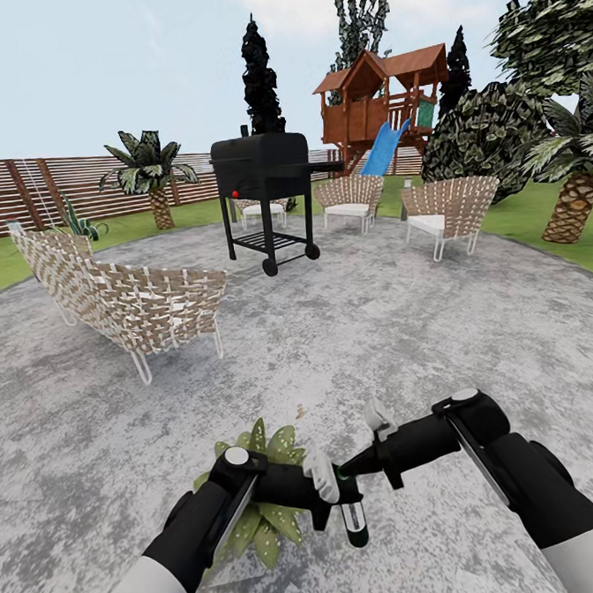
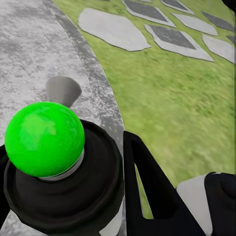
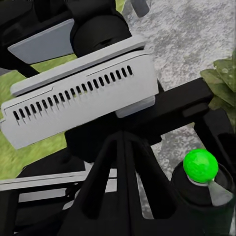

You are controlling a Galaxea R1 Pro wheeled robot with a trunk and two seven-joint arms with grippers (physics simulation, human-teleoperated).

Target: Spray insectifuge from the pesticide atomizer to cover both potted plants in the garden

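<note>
Spray bottle held over a leafy plant

My left gripper [image 1: 332,489] clamped the dark cylindrical spray bottle [image 1: 353,515]; my right gripper [image 1: 377,432] was shut just beside it, speckled pointed-leaf plant [image 1: 263,520] beneath, on mottled paving [image 1: 353,346].

Backyard garden, patio [image 1: 352,328], barbecue grill [image 1: 264,184], playhouse [image 1: 380,100]

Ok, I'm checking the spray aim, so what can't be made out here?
- Pot of the potted plant: head view, covered by leaves and the left arm.
- Which claw grips the pesticide atomizer: head view, left claw and right claw overlap there.
- Atomizer's nozzle direction: left wrist view, too close.
</note>
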